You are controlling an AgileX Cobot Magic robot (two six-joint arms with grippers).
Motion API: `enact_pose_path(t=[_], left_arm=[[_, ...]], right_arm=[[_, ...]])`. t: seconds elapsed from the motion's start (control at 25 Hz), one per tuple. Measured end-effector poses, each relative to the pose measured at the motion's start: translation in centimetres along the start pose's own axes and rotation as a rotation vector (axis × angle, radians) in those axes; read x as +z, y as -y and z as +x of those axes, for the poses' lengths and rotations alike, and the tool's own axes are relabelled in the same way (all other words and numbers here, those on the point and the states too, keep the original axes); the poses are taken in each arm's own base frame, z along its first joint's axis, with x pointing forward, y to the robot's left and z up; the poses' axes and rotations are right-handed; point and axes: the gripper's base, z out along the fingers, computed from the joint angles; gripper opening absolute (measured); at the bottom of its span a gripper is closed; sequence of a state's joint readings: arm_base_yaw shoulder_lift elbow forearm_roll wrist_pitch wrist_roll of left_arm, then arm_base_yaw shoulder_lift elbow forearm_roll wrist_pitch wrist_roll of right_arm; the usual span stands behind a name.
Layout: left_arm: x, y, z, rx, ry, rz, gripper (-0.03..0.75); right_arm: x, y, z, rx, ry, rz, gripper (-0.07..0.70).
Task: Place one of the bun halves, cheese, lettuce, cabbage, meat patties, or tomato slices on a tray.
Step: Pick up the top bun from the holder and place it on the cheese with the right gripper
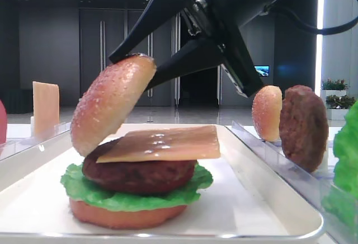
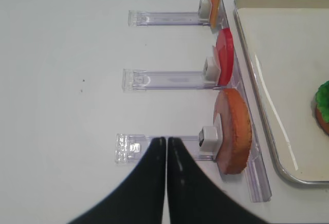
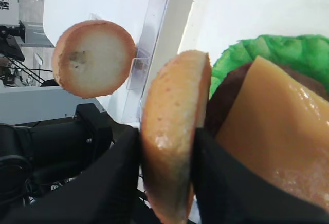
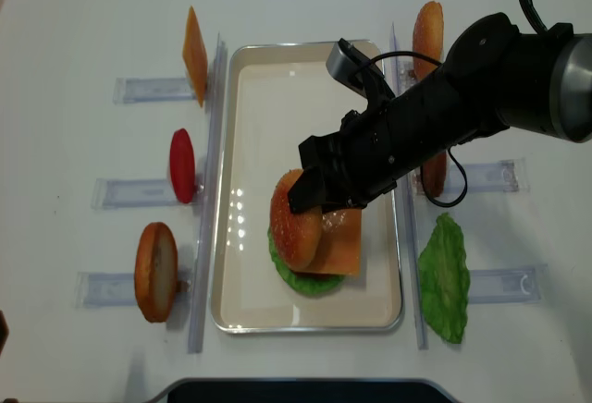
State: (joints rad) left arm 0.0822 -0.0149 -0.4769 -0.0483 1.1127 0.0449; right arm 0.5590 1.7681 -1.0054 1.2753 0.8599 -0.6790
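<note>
The stack on the tray (image 1: 268, 210) is nearly built: bottom bun, lettuce (image 1: 184, 191), meat patty (image 1: 140, 174) and cheese (image 1: 162, 143) already lie in place. Only the top is left. The right end effector (image 1: 146, 70) grips the bun half (image 1: 112, 104) by its edges, tilted, its low edge at the cheese's left side and not yet lying flat. The stack sits in the tray's near half, well inside the rim, with bare tray on every side. The left end effector (image 2: 165, 147) is closed and empty over the tabletop (image 2: 67, 80), beside a rack.
</note>
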Motion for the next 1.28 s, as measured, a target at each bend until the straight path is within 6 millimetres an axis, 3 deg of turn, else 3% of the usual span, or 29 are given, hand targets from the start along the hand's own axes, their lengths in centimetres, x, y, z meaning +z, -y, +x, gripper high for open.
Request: enact_pose_path(t=[0.96, 1.28], left_arm=[[0.0, 0.0, 0.0, 0.0, 0.0, 0.0, -0.001], [0.0, 0.0, 0.0, 0.0, 0.0, 0.0, -0.001]], right_arm=[[-0.01, 0.01, -0.02, -0.004, 0.0, 0.003, 0.319], [-0.01, 0.32, -0.06, -0.01, 0.004, 0.037, 0.371]])
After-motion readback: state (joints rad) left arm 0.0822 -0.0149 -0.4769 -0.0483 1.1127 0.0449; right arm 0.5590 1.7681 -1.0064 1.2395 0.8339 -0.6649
